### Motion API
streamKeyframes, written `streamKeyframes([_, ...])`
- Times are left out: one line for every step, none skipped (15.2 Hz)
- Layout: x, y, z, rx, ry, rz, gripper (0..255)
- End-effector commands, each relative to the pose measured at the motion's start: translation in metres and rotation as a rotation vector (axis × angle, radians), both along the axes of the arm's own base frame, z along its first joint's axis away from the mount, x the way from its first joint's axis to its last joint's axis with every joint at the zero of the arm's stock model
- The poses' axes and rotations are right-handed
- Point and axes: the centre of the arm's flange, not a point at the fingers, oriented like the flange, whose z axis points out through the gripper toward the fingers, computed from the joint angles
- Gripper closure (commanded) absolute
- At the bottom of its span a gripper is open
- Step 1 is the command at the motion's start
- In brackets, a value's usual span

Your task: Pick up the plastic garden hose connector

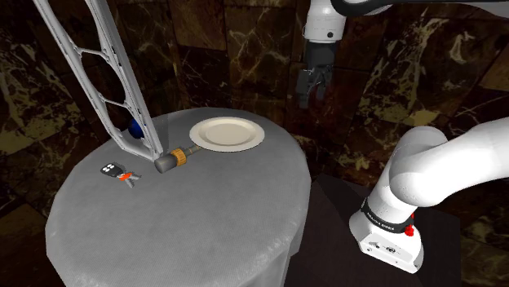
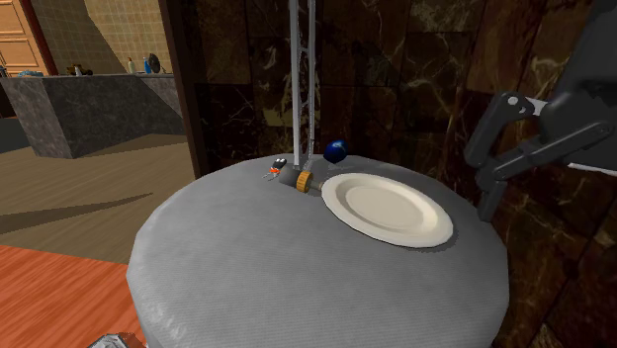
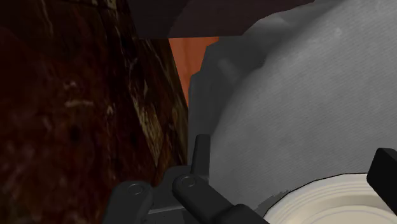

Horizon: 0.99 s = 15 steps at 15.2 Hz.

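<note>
The hose connector (image 1: 173, 160) is a short grey cylinder with a yellow-orange band. It lies on its side on the round grey table (image 1: 188, 220), between the cream plate (image 1: 227, 134) and the foot of a leaning metal truss (image 1: 106, 73). It also sits at the truss foot in the second exterior view (image 2: 304, 181). My gripper (image 1: 310, 96) hangs open in the air beyond the plate, past the table's far edge and well away from the connector. In the wrist view its fingers (image 3: 199, 153) stand apart above the plate rim (image 3: 318, 203), with nothing between them.
A blue ball (image 1: 134, 129) rests behind the truss foot. A small black and orange object (image 1: 118, 173) lies toward the shoulder view's left of the connector. Dark marbled walls (image 1: 391, 73) close in behind the table. My stand (image 1: 391, 236) is at lower right.
</note>
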Motion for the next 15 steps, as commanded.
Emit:
streamKeyframes([0.000,0.000,0.000,0.000,0.000,0.000,0])
streamKeyframes([0.000,0.013,-0.003,-0.001,0.000,-0.048,0])
streamKeyframes([0.000,0.025,-0.005,-0.002,0.000,-0.097,0])
streamKeyframes([0.000,0.038,-0.008,-0.002,0.001,-0.145,0])
streamKeyframes([0.002,0.051,-0.010,-0.003,0.001,-0.193,0])
streamKeyframes([0.004,0.063,-0.013,-0.004,0.001,-0.242,0])
streamKeyframes([0.006,0.075,-0.015,-0.005,0.001,-0.290,0])
streamKeyframes([0.009,0.088,-0.018,-0.006,0.002,-0.338,0])
streamKeyframes([0.013,0.100,-0.020,-0.006,0.002,-0.387,0])
streamKeyframes([0.018,0.112,-0.023,-0.007,0.002,-0.435,0])
streamKeyframes([0.022,0.123,-0.025,-0.008,0.002,-0.484,0])
streamKeyframes([0.028,0.135,-0.028,-0.009,0.003,-0.532,0])
streamKeyframes([0.034,0.146,-0.031,-0.010,0.003,-0.580,0])
streamKeyframes([0.040,0.157,-0.033,-0.010,0.003,-0.629,0])
streamKeyframes([0.047,0.167,-0.036,-0.011,0.003,-0.677,0])
